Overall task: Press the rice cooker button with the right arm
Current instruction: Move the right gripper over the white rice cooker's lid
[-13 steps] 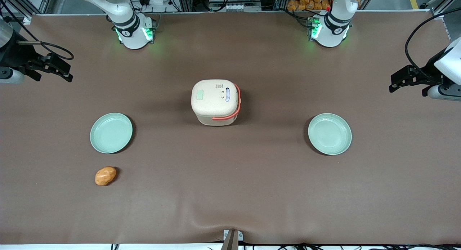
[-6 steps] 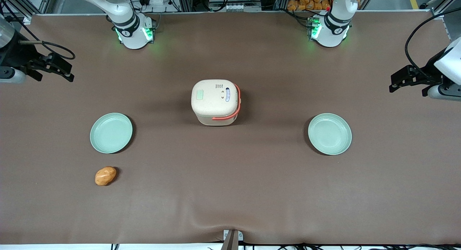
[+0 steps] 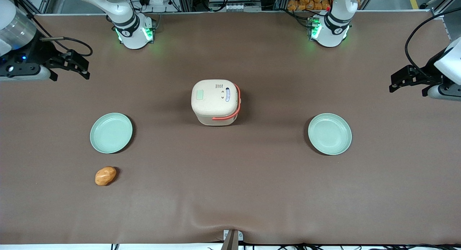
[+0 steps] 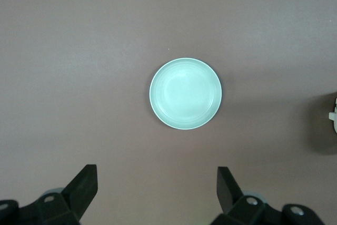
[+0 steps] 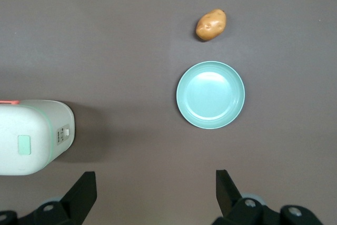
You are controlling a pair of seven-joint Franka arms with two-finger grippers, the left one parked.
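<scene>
Jaws spread wide on right arm's gripper, high over table. Rice cooker well apart, toward parked arm's end. Risk: open fingers straddling the lid's green button, or nudging cooker sideways.

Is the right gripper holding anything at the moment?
Nothing: the black two-finger gripper hangs open toward the working arm's end of the table, well clear of the cream rounded rice cooker.

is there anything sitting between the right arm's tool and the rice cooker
Nothing visible does. The tool, fingers open, hangs over bare mat at the working arm's end of the table, and only bare mat lies between it and the rice cooker. The green plate and the potato lie nearer the front camera, off that line.
</scene>
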